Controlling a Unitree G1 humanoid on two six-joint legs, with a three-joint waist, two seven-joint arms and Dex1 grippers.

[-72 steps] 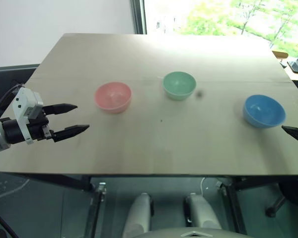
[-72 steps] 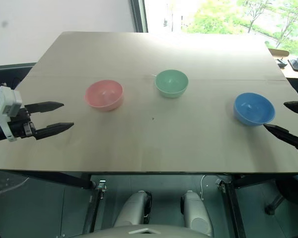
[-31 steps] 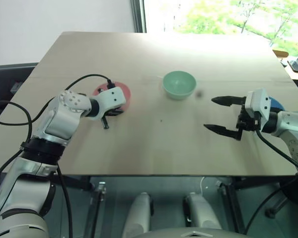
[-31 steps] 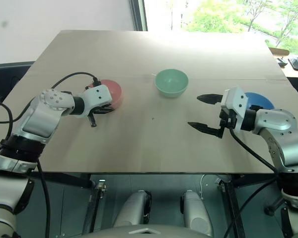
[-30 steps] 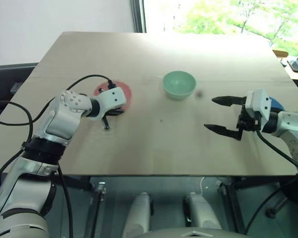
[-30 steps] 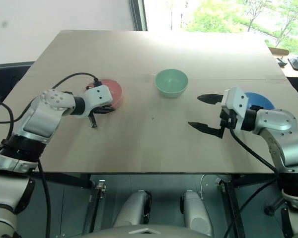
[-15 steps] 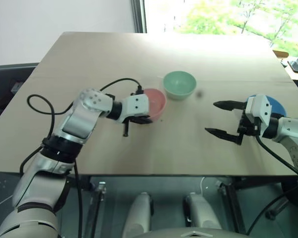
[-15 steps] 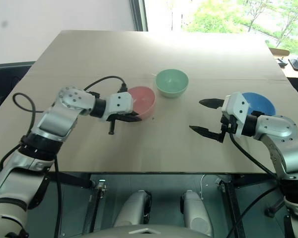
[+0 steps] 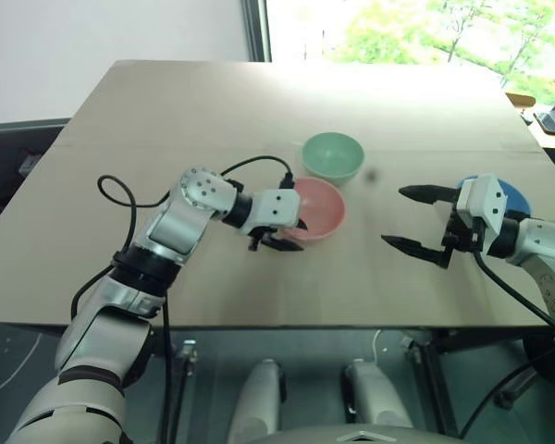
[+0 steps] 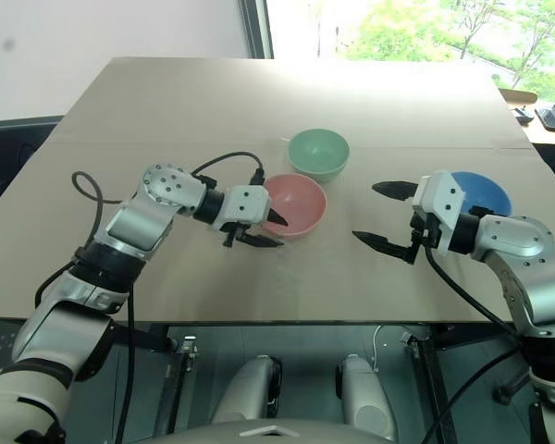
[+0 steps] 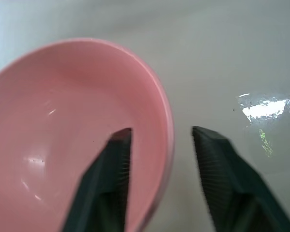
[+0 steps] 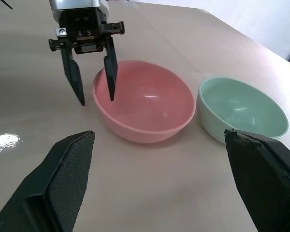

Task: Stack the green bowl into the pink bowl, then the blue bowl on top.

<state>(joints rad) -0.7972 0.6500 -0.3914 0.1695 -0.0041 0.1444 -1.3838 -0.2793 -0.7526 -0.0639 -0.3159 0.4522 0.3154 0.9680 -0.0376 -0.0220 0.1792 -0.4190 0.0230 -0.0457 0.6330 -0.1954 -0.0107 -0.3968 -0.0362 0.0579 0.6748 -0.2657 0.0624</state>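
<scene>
Room: white wall behind the table on the robot's left; a window [image 9: 416,28] with sunlit green trees behind it on the right.
Surface: 1 pale wooden table [image 9: 194,111], plain top, with a faint seam running across it near the bowls.
Pink bowl [image 10: 296,203]: small, round, salmon-pink, smooth plastic, upright and empty; sits near the table's middle, just in front of the green bowl and slightly to its left; the 2 stand close together, with a narrow gap visible in the right wrist view.
Green bowl [image 10: 318,152]: small, round, mint-green, smooth, upright and empty; same size as the pink bowl.
Blue bowl [image 10: 481,194]: small, round, sky-blue; stands well apart on the robot's right, partly hidden behind the right gripper's white housing.
Left gripper [image 10: 265,229]: fingers apart, straddling the pink bowl's near-left rim, 1 finger inside the bowl and 1 outside; a gap shows between the outer finger and the wall.
Right gripper [image 10: 383,215]: fingers spread wide, holding nothing, above the table between the pink bowl and the blue bowl, pointing toward the pink bowl.
</scene>
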